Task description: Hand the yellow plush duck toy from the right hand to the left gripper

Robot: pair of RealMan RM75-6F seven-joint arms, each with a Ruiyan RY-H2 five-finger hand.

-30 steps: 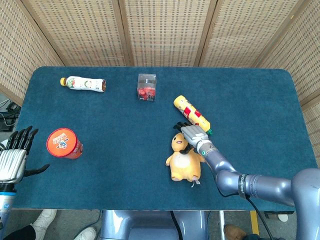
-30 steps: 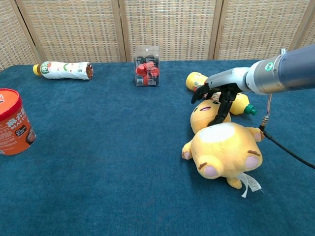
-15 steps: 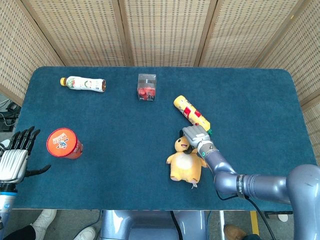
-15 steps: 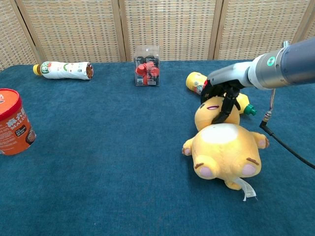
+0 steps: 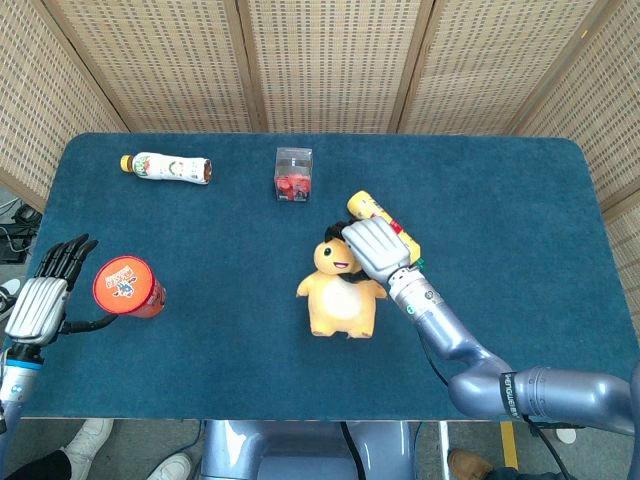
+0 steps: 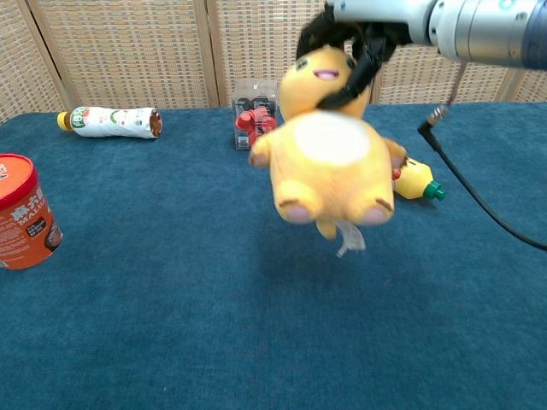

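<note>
The yellow plush duck (image 5: pixel 338 297) (image 6: pixel 329 158) hangs in the air above the blue table, belly toward the chest camera. My right hand (image 5: pixel 372 247) (image 6: pixel 355 34) grips it by the head and neck from behind. My left hand (image 5: pixel 45 295) is at the table's left edge with fingers spread and nothing in it, far from the duck. The chest view does not show the left hand.
A red round tub (image 5: pixel 128 286) (image 6: pixel 24 211) stands right beside the left hand. A yellow bottle (image 5: pixel 385 225) (image 6: pixel 416 181) lies behind the duck. A clear box with red contents (image 5: pixel 293 173) (image 6: pixel 255 115) and a white bottle (image 5: pixel 167 167) (image 6: pixel 108 121) lie at the back.
The right hand has lifted the duck off the table and carried it up and to the left. The left hand has risen and moved in toward the red tub.
</note>
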